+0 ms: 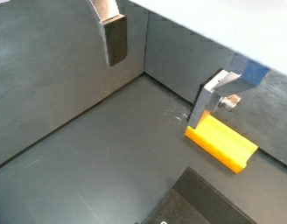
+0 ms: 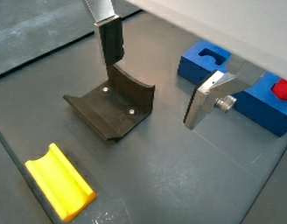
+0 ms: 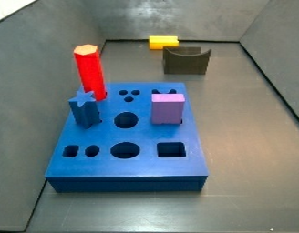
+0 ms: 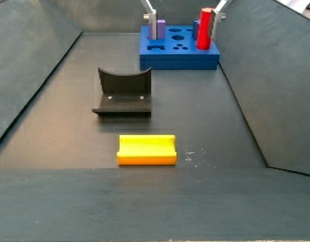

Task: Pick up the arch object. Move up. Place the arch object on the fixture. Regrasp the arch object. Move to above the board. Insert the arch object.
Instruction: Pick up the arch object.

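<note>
I see the small yellow-orange arch block (image 4: pixel 147 149) lying on the dark counter (image 4: pixel 69 198), just beside the dark grey U-notched fixture (image 4: pixel 124 92). My gripper (image 2: pixel 157 83) hovers above, its silver fingers (image 2: pixel 205 99) spread apart, holding nothing.

Floor: the dark grey floor (image 4: pixel 57 132) is carrying three things.
My gripper (image 2: pixel 157 83): hanging above the floor, fingers apart, nothing between them.
Arch object (image 4: pixel 147 149): lying flat, off to one side of my gripper.
Fixture (image 4: pixel 124 92): standing just below my gripper.
Board (image 3: pixel 130 136): sitting beyond my gripper, well apart from the arch object.
</note>
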{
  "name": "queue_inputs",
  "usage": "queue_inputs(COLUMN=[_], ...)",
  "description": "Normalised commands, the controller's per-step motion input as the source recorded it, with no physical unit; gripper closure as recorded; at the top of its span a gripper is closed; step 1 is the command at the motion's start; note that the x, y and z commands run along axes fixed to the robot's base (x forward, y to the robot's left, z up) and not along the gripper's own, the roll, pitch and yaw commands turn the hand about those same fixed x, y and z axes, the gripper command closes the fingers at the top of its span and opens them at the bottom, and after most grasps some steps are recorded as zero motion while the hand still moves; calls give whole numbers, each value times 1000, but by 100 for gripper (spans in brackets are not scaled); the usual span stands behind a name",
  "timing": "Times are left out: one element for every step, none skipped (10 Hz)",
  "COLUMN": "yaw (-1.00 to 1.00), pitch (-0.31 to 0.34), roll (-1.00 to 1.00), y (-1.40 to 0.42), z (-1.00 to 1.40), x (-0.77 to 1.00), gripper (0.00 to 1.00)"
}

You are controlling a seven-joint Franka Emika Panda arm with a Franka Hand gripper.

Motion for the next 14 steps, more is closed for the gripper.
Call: queue_inputs(yaw=[-929, -1000, -1000, -1000, -1000, -1000, -886, -706, -431, -223, -197, -646, -940, -974], pitch=[0, -20, -29, -74, -96, -99, -154, -161, -106, -46, -34, -109, -113, -106], roll=[-21, 0, 0, 0, 0, 0, 0, 0, 0, -11, -21, -67, -3, 0], y=[0, 0, 0, 0, 0, 0, 126, 303, 586, 754, 763, 326, 60, 29], z=[0, 0, 0, 0, -80, -131, -140, -200, -306, -309, -294, -63, -63, -89], x=[46, 0, 0, 0, 0, 0, 46, 69, 191, 306, 337, 320, 131, 83], gripper=[0, 0, 0, 0, 0, 0, 0, 0, 0, 0, 0, 0, 0, 0])
